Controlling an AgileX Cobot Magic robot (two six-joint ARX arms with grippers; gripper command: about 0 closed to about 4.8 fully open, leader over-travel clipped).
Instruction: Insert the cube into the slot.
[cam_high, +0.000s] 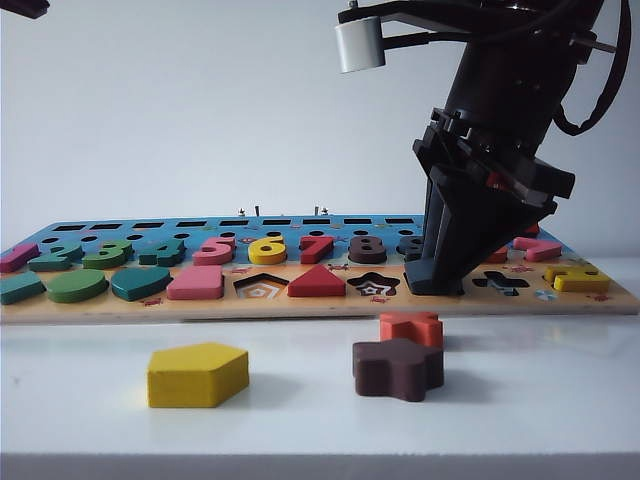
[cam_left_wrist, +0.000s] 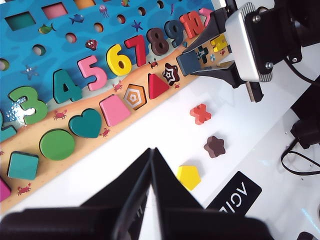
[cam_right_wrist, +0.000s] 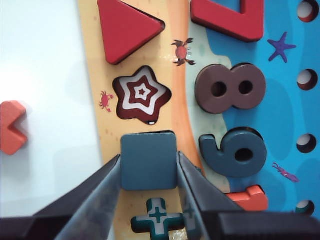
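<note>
Presently, in the exterior view, the right gripper (cam_high: 437, 278) is seen lowered onto the front row of the puzzle board (cam_high: 320, 305), just beside the empty star recess (cam_high: 374, 286) on the side away from the red triangle (cam_high: 316, 281). Its fingertips are at the board surface; the cube is partly visible between them here. A yellow pentagon (cam_high: 197, 374), a brown star block (cam_high: 398, 368) and an orange cross (cam_high: 411, 327) are noted lying on the white tabletop (cam_high: 100, 370) in front of the board.

In the left wrist view, the left gripper (cam_left_wrist: 150, 170) is held above the tabletop, well apart from the board, with its two fingers (cam_left_wrist: 131, 187) pressed together at the tips and nothing between them. The right gripper is seen over the far part of the board, with the cube (cam_left_wrist: 188, 62) clamped between its fingers.

In the right wrist view, the cube (cam_right_wrist: 149, 161), a dark blue rounded square, is gripped on two opposite sides by the right gripper's fingers (cam_right_wrist: 102, 190). It lies flat on the board between the star recess and the cross recess (cam_right_wrist: 158, 220), beside the blue nine (cam_right_wrist: 237, 151). A thin dark edge of its slot shows along its far side; whether it is fully seated cannot be told.
</note>
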